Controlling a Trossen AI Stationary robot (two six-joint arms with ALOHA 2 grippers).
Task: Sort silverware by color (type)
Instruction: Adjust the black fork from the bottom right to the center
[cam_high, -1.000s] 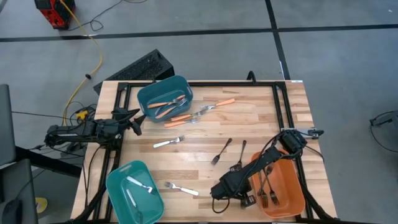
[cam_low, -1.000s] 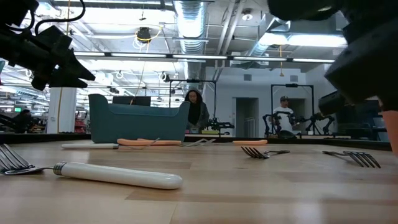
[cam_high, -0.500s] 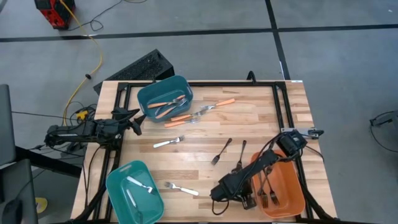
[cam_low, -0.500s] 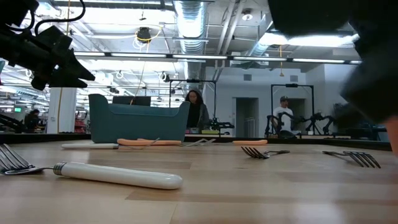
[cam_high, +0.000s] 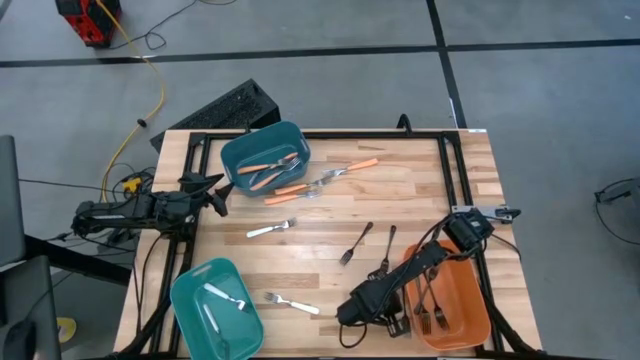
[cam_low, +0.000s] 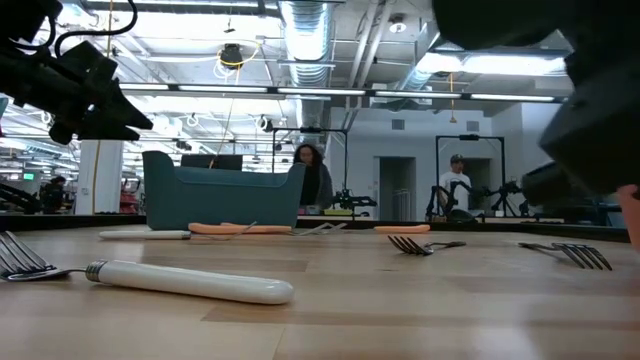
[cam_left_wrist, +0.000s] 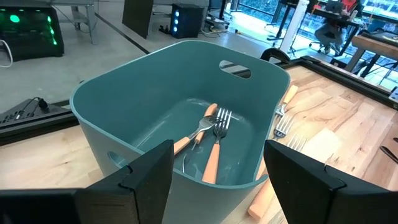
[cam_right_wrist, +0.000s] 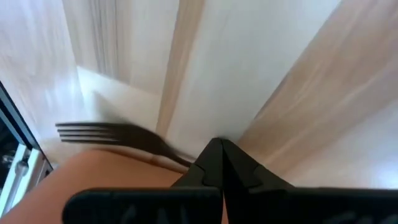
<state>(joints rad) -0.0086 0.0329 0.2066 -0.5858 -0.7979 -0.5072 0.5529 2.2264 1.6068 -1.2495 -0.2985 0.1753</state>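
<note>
- I am holding my right pincer (cam_high: 345, 315) low at the near edge of the table, just left of the orange bin (cam_high: 462, 285). Its fingers are pressed fully together.
- In the wrist view the handle of a black fork (cam_right_wrist: 106, 132) is running straight into my closed tips, so I am reading this as a grip on the handle's end. (The contact itself is hidden behind the fingers.)
- The fork is sticking out beyond my tips over bare wood, tines pointing away from me.
- I am judging it as light, thin and stiff. It will not bend, but held by the end it may swivel or slip on the smooth handle.
- A hold nearer the middle of the handle would be steadier. The tines are too narrow to pinch well.
- Two more black forks (cam_high: 356, 243) are lying on the table, farther from the near edge than my pincer and close to the bin's left side.
- White forks (cam_high: 272, 229) are waiting mid-table, and orange-handled forks (cam_high: 350, 168) are resting by the far teal bin (cam_high: 235, 150).
- My left pincer (cam_high: 215, 195) is waiting at the left edge with its fingers apart, facing that bin.
</note>
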